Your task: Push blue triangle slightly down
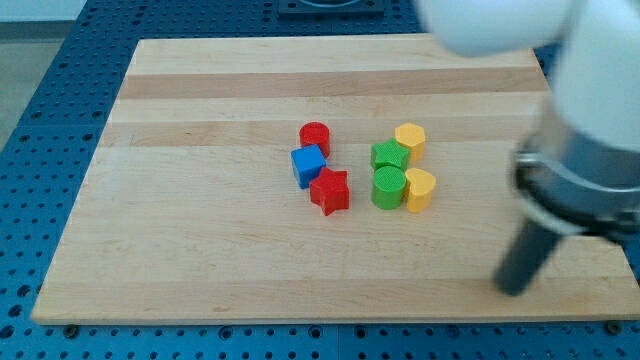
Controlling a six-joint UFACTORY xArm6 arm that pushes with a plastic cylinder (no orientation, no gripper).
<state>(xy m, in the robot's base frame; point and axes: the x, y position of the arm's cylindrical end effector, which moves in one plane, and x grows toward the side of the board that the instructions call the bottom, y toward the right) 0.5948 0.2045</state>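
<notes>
My rod is the nearest thing, big and blurred at the view's right, and my tip (513, 290) is moving fast near the board's lower right edge, well apart from every block. I have no jaws to open or shut; the tip holds nothing and touches nothing.

The blue block (308, 165) sits near the middle of the board. Its shape reads more as a cube than a triangle from here, but it is the only blue piece, so I take it as my target. It touches the red cylinder (315, 136) above it and the red star (330, 191) at its lower right.

To the right stands a second cluster: a green block (390, 155), a green cylinder (388, 186), a yellow hexagon (410, 138) and a yellow block (419, 189).

To do this well, I judge I should travel round the clusters and come in above the blue block. The gap beside the red cylinder is tight, so a short, gentle push downward is wanted. The star may get nudged along too.

The board (200, 240) is pale wood with lighter stripes, lying on a blue perforated table (40, 120).
</notes>
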